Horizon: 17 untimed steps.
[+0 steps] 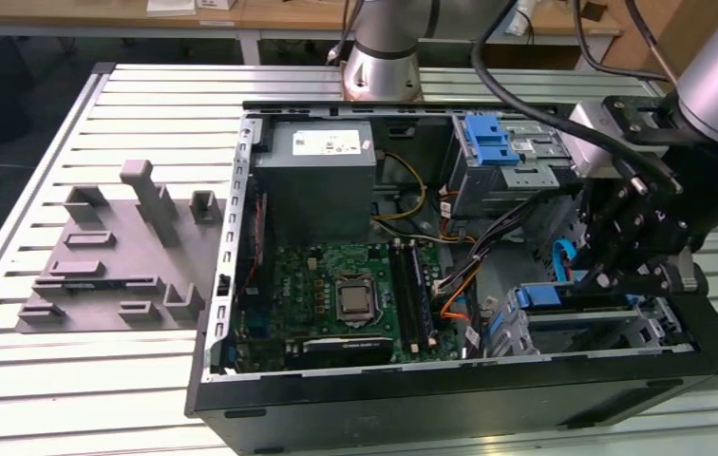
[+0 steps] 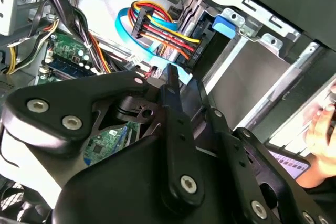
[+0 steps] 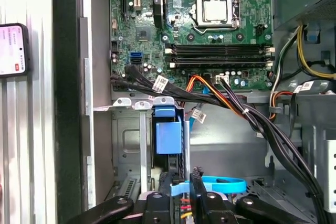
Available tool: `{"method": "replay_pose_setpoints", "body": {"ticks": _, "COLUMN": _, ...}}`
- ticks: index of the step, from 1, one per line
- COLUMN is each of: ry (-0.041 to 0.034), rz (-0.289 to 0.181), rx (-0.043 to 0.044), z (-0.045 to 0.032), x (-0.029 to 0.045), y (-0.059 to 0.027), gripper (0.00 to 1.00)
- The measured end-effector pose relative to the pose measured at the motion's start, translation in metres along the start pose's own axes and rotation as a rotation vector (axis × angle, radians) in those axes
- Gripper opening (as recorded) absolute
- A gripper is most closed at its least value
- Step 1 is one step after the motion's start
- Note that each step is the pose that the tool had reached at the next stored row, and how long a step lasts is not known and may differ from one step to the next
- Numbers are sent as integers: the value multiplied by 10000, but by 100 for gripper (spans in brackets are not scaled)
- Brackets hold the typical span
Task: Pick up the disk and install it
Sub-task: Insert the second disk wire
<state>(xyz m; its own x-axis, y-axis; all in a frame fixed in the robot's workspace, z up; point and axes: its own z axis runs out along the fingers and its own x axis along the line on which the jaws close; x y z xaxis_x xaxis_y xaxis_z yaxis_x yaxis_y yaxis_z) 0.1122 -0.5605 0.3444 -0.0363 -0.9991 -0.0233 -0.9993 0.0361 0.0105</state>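
The disk sits on edge in the lower drive cage (image 1: 638, 328) of the open computer case, at the exterior view's right. Its blue carrier shows at the cage mouth (image 1: 543, 296) (image 3: 168, 136), and the carrier's blue tab (image 2: 223, 26) shows in the second wrist view. A black plug with coloured wires (image 2: 191, 51) meets the disk's end. My gripper (image 1: 591, 277) (image 3: 182, 182) (image 2: 185, 90) hangs inside the case just in front of the disk, fingers close together. The end of a light blue flat cable (image 3: 223, 184) lies at the fingertips. I cannot tell whether it is pinched.
A grey power supply box (image 1: 321, 180), the green motherboard (image 1: 333, 290) and an upper cage with a blue bracket (image 1: 492, 142) are in the case. Cable bundles (image 3: 236, 106) cross near the gripper. A grey fixture (image 1: 119, 252) lies on the slatted table. A hand (image 2: 323, 140) holds a phone (image 2: 286, 161) beside the case.
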Motion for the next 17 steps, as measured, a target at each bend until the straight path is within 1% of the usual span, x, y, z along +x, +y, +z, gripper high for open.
{"method": "replay_pose_setpoints", "body": {"ticks": 3, "ry": -3, "rz": 1, "rx": -4, "z": -13, "x": 0, "y": 0, "gripper": 28}}
{"method": "replay_pose_setpoints", "body": {"ticks": 4, "ry": -3, "rz": 0, "rx": -5, "z": -13, "x": 0, "y": 0, "gripper": 22}}
{"method": "replay_pose_setpoints", "body": {"ticks": 5, "ry": -3, "rz": 0, "rx": -5, "z": -14, "x": -1, "y": 0, "gripper": 22}}
{"method": "replay_pose_setpoints", "body": {"ticks": 6, "ry": -1, "rz": 0, "rx": -6, "z": -14, "x": 0, "y": 0, "gripper": 16}}
{"method": "replay_pose_setpoints", "body": {"ticks": 7, "ry": 0, "rz": 0, "rx": -6, "z": -15, "x": -1, "y": 0, "gripper": 16}}
{"method": "replay_pose_setpoints", "body": {"ticks": 8, "ry": 0, "rz": 0, "rx": -6, "z": -15, "x": 0, "y": 0, "gripper": 11}}
{"method": "replay_pose_setpoints", "body": {"ticks": 17, "ry": 0, "rz": 0, "rx": -8, "z": -15, "x": 0, "y": 0, "gripper": 11}}
